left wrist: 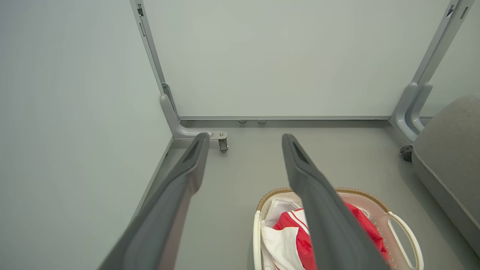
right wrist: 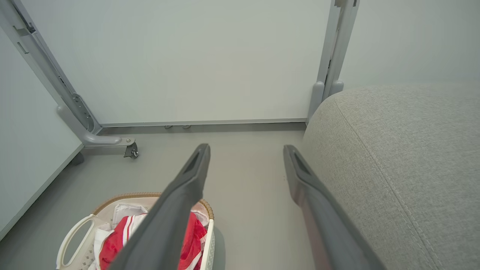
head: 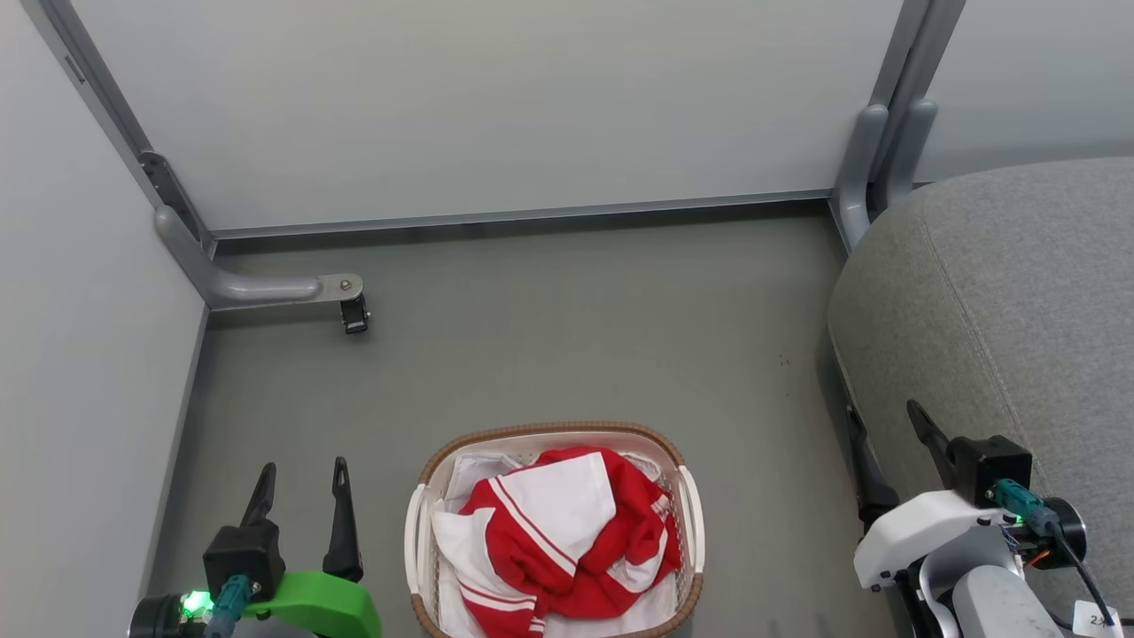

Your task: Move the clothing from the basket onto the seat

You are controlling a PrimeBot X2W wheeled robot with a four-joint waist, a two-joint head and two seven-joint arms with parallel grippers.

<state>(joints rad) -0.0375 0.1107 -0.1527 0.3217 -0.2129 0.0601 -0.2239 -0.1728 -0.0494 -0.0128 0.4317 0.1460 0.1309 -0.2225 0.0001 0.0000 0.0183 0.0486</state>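
Grey floor [head: 576, 337] under basket [head: 549, 429] and seat [head: 1019, 292]

Hardly anything to read here. On a small white tag [head: 1097, 618] at the end of a black cable [head: 1075, 565], in the lower right corner of the head view: dark handwritten marks, possibly "2x", cut off by the frame edge and too small to settle. Nothing legible in either wrist view.

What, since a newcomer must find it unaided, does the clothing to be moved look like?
Start at the big grey seat on the robot's right; on the floor to its left stands an oval white basket with a brown rim. The clothing is crumpled inside: bright red with white panels and thin stripes, unlike the plain white cloth beneath it.
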